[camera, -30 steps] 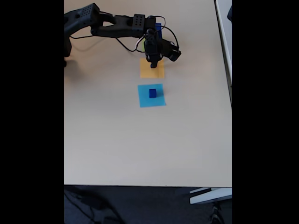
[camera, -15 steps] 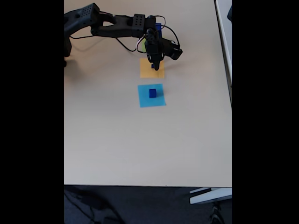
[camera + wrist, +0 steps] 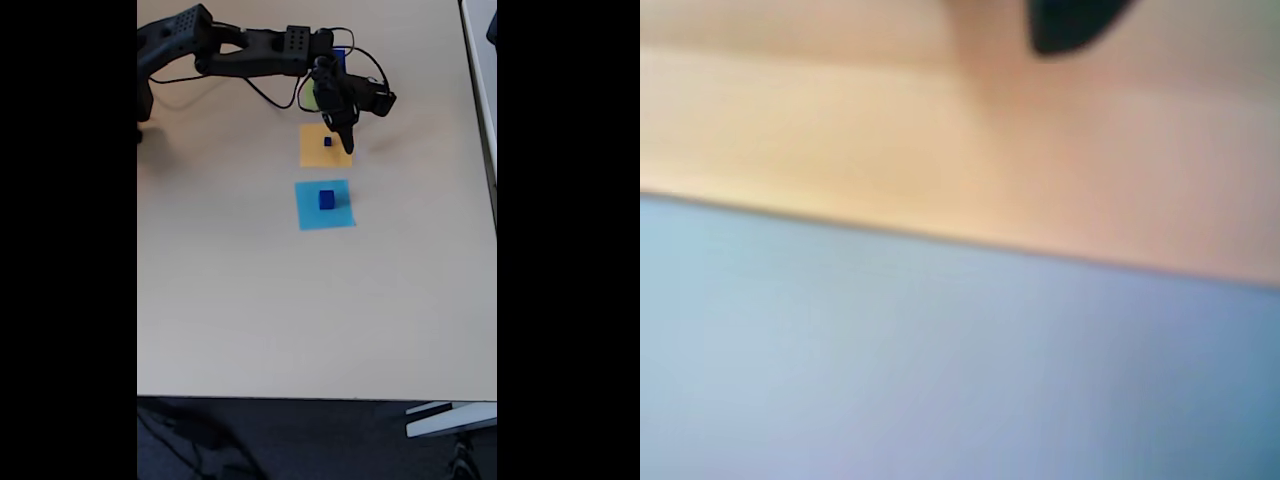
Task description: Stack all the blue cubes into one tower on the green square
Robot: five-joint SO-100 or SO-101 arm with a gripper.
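**Hovering over the orange square, tiny cube right next to the fingers**

Looking down in the fixed view, the gripper [image 3: 347, 145] is seen over the right part of the orange square [image 3: 313, 154], with the small blue cube [image 3: 327, 142] sitting on that square just beside the fingertips. Whether the jaws are parted or closed can't be told; it's too small and dark. The cube looks apart from the fingers, so it's probably not being held, but that's a guess.

The medium blue cube [image 3: 327, 200] is parked on the light-blue square [image 3: 324, 204], a bit lower in the picture. A sliver of dark blue [image 3: 340, 57] is glimpsed behind the arm, likely the large cube, with a bit of green [image 3: 309, 97] that could be the green square. Mostly hidden, so not certain.

The wrist view is basically blur: a light-blue band [image 3: 940, 370] below, tan above, one dark fingertip [image 3: 1070, 25] at the top edge.

What could go wrong:
- The small cube could get nudged or tipped if the fingers come down off-centre.
- With something that tiny, a slightly skewed pinch could squirt it out sideways.
- The stacking spot is hidden by the arm, so placement there can't be judged well.
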